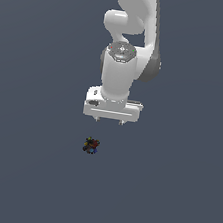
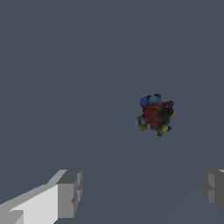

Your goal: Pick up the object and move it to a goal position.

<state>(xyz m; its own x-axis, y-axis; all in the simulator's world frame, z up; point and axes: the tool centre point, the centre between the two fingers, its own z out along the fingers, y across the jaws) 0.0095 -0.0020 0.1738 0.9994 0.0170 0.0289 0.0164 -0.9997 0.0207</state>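
Note:
The object point(image 1: 91, 146) is a tiny dark lump with red, blue, green and yellow specks, lying on the grey floor. It also shows in the wrist view point(image 2: 155, 115). My white gripper point(image 1: 110, 121) hangs above the floor, a little toward the exterior view's right of the object and farther back. Its grey fingertips point(image 2: 69, 192) stand far apart, so my gripper point(image 2: 140, 190) is open and empty. The object lies apart from both fingers, not between them.
The white arm point(image 1: 128, 45) rises behind the gripper to the top of the exterior view. The flat grey floor point(image 1: 23, 171) spreads all around with nothing else showing on it.

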